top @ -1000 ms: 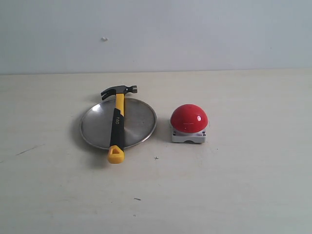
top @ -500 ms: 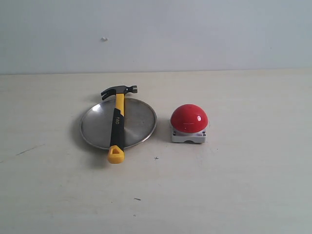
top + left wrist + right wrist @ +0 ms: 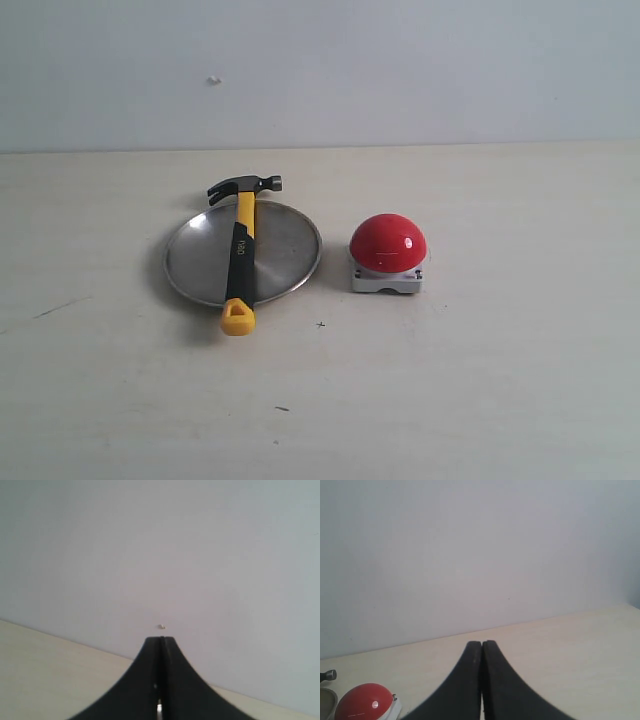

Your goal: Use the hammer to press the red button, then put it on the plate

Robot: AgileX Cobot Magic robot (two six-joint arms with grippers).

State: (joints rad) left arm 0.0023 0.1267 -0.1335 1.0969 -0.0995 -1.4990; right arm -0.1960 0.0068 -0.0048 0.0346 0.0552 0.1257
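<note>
The hammer (image 3: 240,255) lies across the silver plate (image 3: 200,255), its dark head past the far rim and its yellow looped end over the near rim. To the right of the plate sits the red button (image 3: 387,242) on its grey-white base. No arm shows in the exterior view. My left gripper (image 3: 161,639) is shut and empty, pointing at the wall. The right gripper (image 3: 482,642) is shut and empty too; its wrist view catches the red button (image 3: 362,708), the hammer head (image 3: 327,675) and the plate rim (image 3: 326,700) at one edge.
A pale wooden table (image 3: 480,380) carries everything, with a plain light wall (image 3: 400,70) behind it. Small dark marks (image 3: 282,408) dot the tabletop near the front.
</note>
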